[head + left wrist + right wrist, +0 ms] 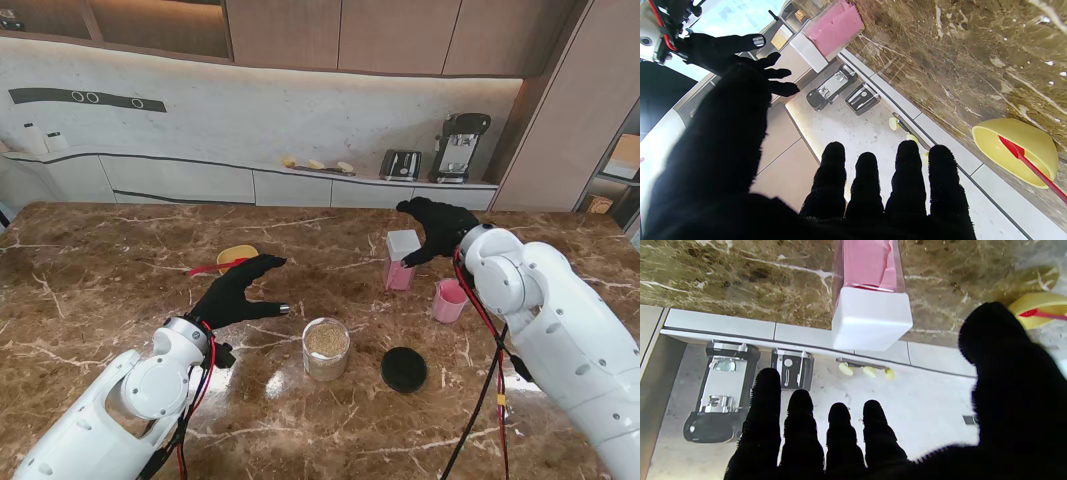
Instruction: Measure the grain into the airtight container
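A toaster [400,164] and a coffee machine [458,147] stand side by side on the far white counter [180,178].

Standing upright near the table's middle: clear round jar [326,349], uncapped, holding tan grain. Lying flat just right of it: black round lid [404,369]. Sitting toward the far edge: pink white-capped container [400,260], pink cup [449,300], yellow bowl [237,256] carrying red scoop [212,267].
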You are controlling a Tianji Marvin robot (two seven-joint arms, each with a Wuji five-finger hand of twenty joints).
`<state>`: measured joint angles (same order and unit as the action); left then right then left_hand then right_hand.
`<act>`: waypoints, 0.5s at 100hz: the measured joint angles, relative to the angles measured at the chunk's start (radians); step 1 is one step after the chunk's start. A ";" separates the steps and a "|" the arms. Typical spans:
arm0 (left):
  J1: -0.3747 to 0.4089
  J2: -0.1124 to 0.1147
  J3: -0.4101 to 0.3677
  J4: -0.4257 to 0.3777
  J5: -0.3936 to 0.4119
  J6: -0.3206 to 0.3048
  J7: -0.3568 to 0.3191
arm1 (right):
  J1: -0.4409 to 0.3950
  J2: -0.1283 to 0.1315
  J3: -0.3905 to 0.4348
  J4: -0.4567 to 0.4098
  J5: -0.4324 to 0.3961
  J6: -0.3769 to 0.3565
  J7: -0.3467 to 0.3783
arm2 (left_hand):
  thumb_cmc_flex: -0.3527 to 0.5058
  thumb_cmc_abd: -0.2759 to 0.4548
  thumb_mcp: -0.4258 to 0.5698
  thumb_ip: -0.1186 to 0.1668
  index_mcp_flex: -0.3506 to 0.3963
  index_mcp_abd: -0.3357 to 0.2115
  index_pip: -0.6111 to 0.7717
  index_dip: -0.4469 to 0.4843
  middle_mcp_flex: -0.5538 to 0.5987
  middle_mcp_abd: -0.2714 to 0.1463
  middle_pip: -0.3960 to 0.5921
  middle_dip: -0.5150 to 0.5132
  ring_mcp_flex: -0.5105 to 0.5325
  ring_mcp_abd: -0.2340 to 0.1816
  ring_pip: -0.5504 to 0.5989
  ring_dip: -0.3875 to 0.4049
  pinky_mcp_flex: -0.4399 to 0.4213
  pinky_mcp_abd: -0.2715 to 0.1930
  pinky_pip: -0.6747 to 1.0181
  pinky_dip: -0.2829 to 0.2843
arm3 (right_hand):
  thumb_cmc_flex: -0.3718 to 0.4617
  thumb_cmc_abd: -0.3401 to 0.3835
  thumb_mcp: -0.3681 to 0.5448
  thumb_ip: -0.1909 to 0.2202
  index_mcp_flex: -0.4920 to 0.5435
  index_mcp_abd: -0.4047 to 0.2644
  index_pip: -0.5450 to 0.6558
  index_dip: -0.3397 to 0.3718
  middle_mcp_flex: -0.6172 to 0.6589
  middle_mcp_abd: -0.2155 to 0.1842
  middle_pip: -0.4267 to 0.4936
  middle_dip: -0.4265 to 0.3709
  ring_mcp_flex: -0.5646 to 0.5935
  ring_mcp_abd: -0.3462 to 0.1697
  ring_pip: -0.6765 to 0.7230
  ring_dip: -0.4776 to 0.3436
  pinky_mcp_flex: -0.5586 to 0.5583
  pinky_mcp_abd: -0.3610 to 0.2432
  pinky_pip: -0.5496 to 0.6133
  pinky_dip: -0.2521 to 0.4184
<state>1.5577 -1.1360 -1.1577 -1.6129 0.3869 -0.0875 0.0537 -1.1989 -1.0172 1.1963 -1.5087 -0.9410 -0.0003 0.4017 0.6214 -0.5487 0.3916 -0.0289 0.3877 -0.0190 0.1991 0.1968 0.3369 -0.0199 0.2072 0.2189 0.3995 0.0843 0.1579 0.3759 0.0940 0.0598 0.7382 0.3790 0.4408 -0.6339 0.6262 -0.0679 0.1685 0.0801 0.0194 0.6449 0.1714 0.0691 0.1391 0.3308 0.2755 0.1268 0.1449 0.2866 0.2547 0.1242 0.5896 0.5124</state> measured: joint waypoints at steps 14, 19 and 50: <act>0.001 -0.001 0.000 -0.001 -0.011 0.001 0.000 | 0.088 0.006 -0.090 0.062 -0.005 0.045 0.049 | -0.004 0.000 0.013 0.000 -0.022 0.000 -0.001 0.000 -0.012 0.001 0.000 -0.001 -0.025 0.000 -0.002 0.000 0.008 0.001 0.001 0.000 | 0.000 0.000 -0.010 0.000 0.000 0.010 -0.023 -0.088 -0.004 0.008 -0.027 0.000 0.000 0.000 0.002 0.000 0.003 0.019 0.027 -0.038; 0.002 -0.001 0.000 -0.002 -0.012 0.001 0.000 | 0.114 0.007 -0.121 0.088 -0.010 0.051 0.047 | -0.004 0.001 0.010 0.000 -0.022 0.000 -0.001 0.000 -0.012 0.001 0.001 -0.001 -0.025 0.000 -0.002 0.000 0.008 0.001 0.001 0.000 | 0.000 0.002 -0.010 0.000 0.000 0.010 -0.023 -0.100 -0.004 0.008 -0.027 0.000 0.000 0.001 0.004 0.000 0.020 0.024 0.039 -0.038; 0.003 -0.002 -0.003 -0.002 -0.002 0.001 0.001 | 0.255 0.007 -0.335 0.229 -0.012 0.123 0.049 | -0.004 0.034 -0.057 0.000 -0.022 -0.002 -0.014 -0.001 -0.012 0.001 0.001 -0.001 -0.025 0.000 -0.002 0.000 0.008 0.006 0.001 0.000 | -0.004 0.010 -0.022 0.000 -0.034 0.050 0.078 0.130 0.014 0.008 0.153 0.159 0.188 -0.001 0.158 0.096 0.184 0.012 0.221 -0.085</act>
<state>1.5607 -1.1381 -1.1606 -1.6146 0.3846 -0.0860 0.0544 -0.9438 -1.0099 0.8614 -1.2798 -0.9531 0.1223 0.4509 0.6172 -0.5142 0.3351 -0.0291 0.3660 -0.0210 0.1855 0.1956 0.3252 -0.0194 0.2081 0.2174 0.3744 0.0843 0.1559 0.3759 0.1024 0.0656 0.7393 0.3790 0.4372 -0.6238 0.6042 -0.0679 0.1346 0.1299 0.0977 0.7747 0.1850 0.0767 0.2925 0.4899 0.4631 0.1262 0.3029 0.3823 0.4392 0.1360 0.8107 0.4274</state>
